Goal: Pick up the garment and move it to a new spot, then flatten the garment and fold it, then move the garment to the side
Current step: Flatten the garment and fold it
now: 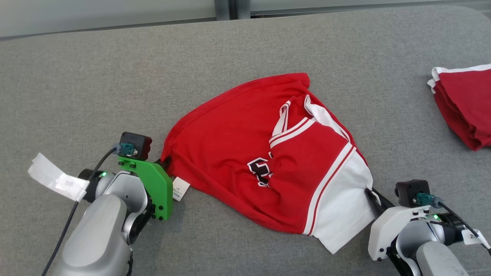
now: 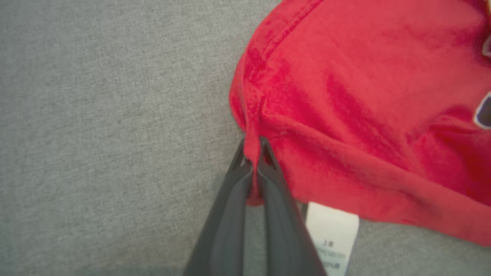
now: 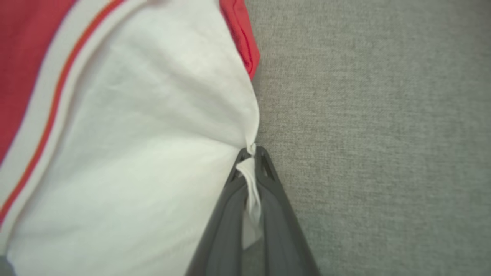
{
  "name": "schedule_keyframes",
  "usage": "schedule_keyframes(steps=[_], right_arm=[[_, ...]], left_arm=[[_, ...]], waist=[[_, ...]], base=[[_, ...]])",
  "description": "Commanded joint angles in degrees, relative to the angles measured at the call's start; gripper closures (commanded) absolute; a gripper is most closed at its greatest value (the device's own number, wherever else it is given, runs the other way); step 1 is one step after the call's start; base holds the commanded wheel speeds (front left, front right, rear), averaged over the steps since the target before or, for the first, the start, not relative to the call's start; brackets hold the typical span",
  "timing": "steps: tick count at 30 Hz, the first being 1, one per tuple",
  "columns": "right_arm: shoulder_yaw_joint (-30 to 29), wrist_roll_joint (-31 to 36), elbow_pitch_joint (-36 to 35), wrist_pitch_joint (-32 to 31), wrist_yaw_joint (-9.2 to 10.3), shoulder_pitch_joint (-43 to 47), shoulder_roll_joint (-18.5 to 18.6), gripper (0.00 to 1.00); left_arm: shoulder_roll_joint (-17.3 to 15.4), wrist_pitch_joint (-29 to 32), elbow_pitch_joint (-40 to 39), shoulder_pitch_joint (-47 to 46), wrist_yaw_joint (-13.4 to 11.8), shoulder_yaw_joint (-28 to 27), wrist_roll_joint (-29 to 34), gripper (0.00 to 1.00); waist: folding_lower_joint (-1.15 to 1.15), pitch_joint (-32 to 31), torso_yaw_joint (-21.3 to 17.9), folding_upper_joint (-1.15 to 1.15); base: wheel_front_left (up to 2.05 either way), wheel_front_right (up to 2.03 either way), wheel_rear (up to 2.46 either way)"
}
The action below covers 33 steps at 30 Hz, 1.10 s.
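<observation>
The garment [image 1: 245,149] is a red shirt with white sleeves and striped trim, lying crumpled in the middle of the grey surface. At its left corner my left gripper [image 1: 165,163] is shut on a pinch of the red hem; the left wrist view has that gripper [image 2: 252,147] with red cloth [image 2: 345,96] squeezed between the dark fingers and a white care label [image 2: 332,235] beside them. My right gripper [image 1: 371,193] is shut on the edge of the white sleeve [image 1: 343,207]. In the right wrist view, white fabric [image 3: 153,153] is pinched at the right gripper [image 3: 252,152].
A stack of folded red garments with white trim [image 1: 464,105] lies at the right edge. The grey fabric surface [image 1: 115,96] spreads all around. A pale wall with a dark post [image 1: 230,7] runs along the far edge.
</observation>
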<state>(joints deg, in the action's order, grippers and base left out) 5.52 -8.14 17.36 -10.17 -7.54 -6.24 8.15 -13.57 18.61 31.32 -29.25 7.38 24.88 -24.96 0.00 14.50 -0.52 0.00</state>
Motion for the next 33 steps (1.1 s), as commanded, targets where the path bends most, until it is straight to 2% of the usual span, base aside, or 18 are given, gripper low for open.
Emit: schedule_keyframes(steps=[1, 4, 9, 16, 21, 27, 33], right_arm=[[0.2, -2.7, 1.8, -0.9, 0.10, 2.5, -0.5, 1.00], [-0.3, -9.0, -1.6, -1.2, 0.05, 1.8, -1.1, 1.00], [-1.7, -22.1, -12.3, -4.6, 0.06, 1.8, 2.0, 1.00], [-10.5, -37.0, -28.7, -10.2, 0.05, 3.1, 6.4, 1.00], [-16.5, -43.1, -35.3, -13.8, 0.05, 1.4, 7.3, 1.00], [-24.6, -50.5, -42.5, -18.2, 0.05, -2.4, 6.4, 1.00], [-31.5, -53.5, -46.8, -23.1, 0.05, -7.7, 6.6, 1.00]], left_arm=[[-0.8, 0.3, -1.7, 1.4, 0.2, -0.3, -1.4, 1.00], [-1.1, 1.1, -6.4, 3.2, 0.2, -1.9, -5.1, 1.00], [-3.1, 5.0, -18.7, 8.2, 0.2, -5.7, -13.9, 1.00], [-5.9, 10.0, -37.9, 15.0, -2.0, -14.2, -26.3, 1.00], [-6.2, 12.2, -46.6, 16.8, -3.5, -18.3, -32.9, 1.00], [-5.7, 14.0, -56.9, 19.0, -5.6, -22.4, -40.2, 1.00], [-4.3, 15.0, -65.5, 16.3, -8.8, -25.5, -46.2, 1.00]], waist=[[0.00, -0.5, 0.1, 0.00], [0.00, -1.1, 0.0, 0.00], [0.00, -2.0, -0.4, 0.00], [0.00, -3.3, -0.5, 0.00], [0.00, -4.0, -0.5, 0.00], [0.00, -5.1, -0.8, 0.00], [0.00, -4.1, -0.3, 0.00]], base=[[0.00, 0.00, 0.00], [0.00, 0.00, 0.00], [0.00, 0.00, 0.00], [0.00, 0.00, 0.00], [0.00, 0.00, 0.00], [0.00, 0.00, 0.00], [0.00, 0.00, 0.00]])
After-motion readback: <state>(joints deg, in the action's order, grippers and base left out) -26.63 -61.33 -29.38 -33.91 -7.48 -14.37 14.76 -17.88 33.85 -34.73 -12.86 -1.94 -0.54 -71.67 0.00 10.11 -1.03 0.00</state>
